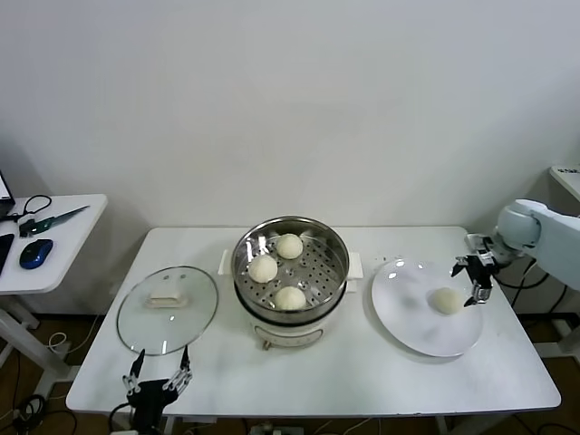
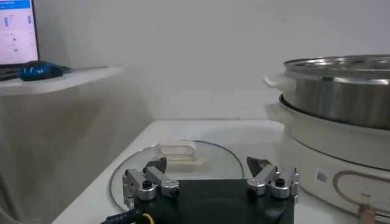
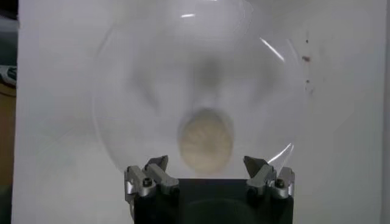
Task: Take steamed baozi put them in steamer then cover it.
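The steel steamer (image 1: 322, 267) stands mid-table with three steamed baozi (image 1: 289, 246) on its perforated tray. A fourth baozi (image 1: 446, 301) lies on the white plate (image 1: 408, 299) to the right. My right gripper (image 1: 476, 276) hovers open just above and to the right of it. In the right wrist view that bun (image 3: 206, 141) lies just ahead of the gap between the open fingers of the right gripper (image 3: 207, 165). My left gripper (image 1: 160, 379) waits open at the table's front edge, near the glass lid (image 1: 168, 308). The left wrist view shows the lid (image 2: 177, 161) and the steamer (image 2: 341, 97).
The lid lies flat on the table left of the steamer, white handle up. A higher side table (image 1: 63, 236) at far left carries a blue mouse (image 1: 35, 253), a knife and scissors. Another white surface edge (image 1: 566, 177) shows at far right.
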